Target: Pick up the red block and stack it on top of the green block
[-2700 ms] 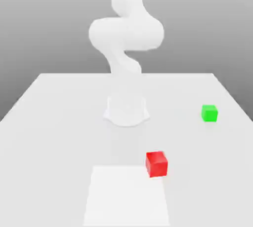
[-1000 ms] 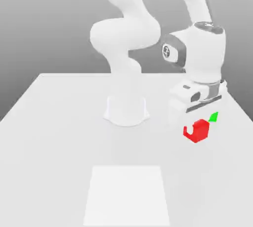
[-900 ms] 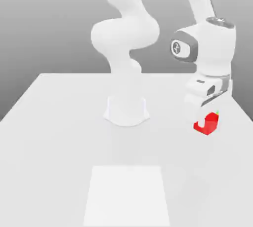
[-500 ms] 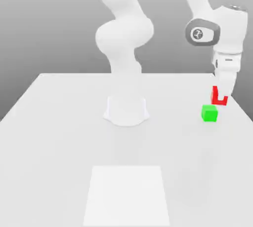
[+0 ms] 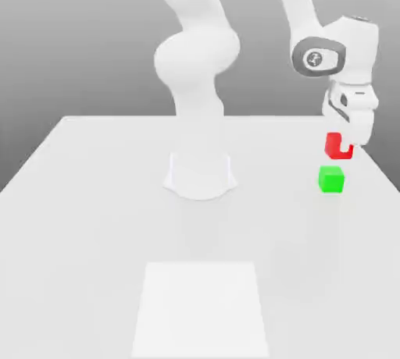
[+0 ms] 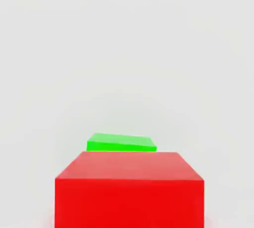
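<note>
The white robot arm's pincer (image 5: 344, 145) is closed tight on the small bright red cube with flat matte sides (image 5: 337, 147), holding it up in the air. The red cube hangs just above the small bright green matte cube (image 5: 331, 179), which sits on the plain white bench (image 5: 101, 217) near the exterior view's right edge. I think the arm holds the red cube high so it can come down on the green cube without bumping it. The exterior view shows the clear gap between the 2 cubes. The hand view shows something else: the red cube (image 6: 129, 187) covers most of the green cube (image 6: 121, 142), so they look almost lined up.
</note>
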### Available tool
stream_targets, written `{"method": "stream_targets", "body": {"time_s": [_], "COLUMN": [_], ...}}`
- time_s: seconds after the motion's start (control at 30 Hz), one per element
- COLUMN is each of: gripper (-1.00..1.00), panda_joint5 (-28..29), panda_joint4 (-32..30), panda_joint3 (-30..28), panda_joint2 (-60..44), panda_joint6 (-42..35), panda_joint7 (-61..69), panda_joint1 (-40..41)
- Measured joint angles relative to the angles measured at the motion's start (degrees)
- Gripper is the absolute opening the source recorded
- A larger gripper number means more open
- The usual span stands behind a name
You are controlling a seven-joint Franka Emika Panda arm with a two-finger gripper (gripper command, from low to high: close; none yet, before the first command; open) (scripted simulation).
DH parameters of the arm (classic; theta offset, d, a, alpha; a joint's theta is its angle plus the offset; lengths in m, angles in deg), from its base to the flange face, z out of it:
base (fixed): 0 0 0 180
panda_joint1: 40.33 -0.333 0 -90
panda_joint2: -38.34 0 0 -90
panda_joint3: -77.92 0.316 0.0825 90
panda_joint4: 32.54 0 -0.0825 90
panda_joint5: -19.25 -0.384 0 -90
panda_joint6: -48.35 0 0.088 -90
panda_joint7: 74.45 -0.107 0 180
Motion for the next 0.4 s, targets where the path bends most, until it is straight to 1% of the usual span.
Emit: {"method": "stream_targets", "body": {"time_s": [0.2,0.4], "gripper": [-1.00,-1.00], "panda_joint5": [6.06,15.32], "panda_joint4": [-0.01,0.02], "panda_joint3": [0.88,-0.16], "panda_joint2": [-4.74,-9.80], "panda_joint6": [4.19,8.13], "panda_joint7": [-4.17,-10.74], "panda_joint1": [2.56,4.32]}}
